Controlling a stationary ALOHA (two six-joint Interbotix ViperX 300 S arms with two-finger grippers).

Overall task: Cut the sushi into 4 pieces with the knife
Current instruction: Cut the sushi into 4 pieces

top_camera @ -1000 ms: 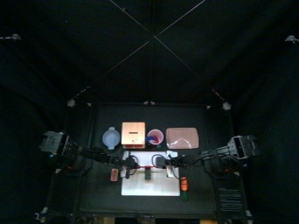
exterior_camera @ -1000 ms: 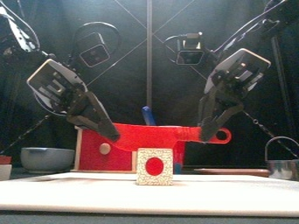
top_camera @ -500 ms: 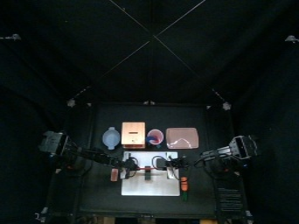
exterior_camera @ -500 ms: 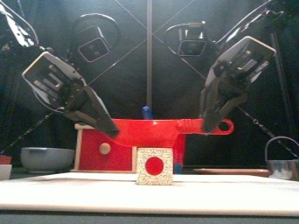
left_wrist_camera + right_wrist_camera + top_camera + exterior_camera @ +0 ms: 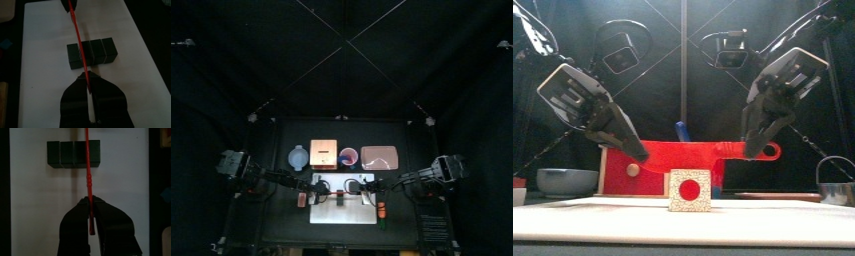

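Left wrist view finds the left gripper [image 5: 85,77] pressed tight on one end of the thin red toy knife [image 5: 77,37]. The right gripper [image 5: 90,203] is clamped on its other end, and the blade hangs above the dark green block sushi roll [image 5: 101,51], which lies partly split near the middle of the flat white cutting board [image 5: 40,50]. We judge the first two cuts already made. The edge seems lined up over a seam toward one end of the roll, so the next move calls for both arms to sink together, keeping the blade level. Past the board stand the pale wooden box with red drawer front [image 5: 323,154] at 11 o'clock, the red cup [image 5: 349,156] holding a blue toy knife [image 5: 681,130] at 12, the flat pink tray [image 5: 385,160] at 1, and the blue-grey two-handled bowl [image 5: 567,182] at 10. We cannot tell what bowl or tray hold.
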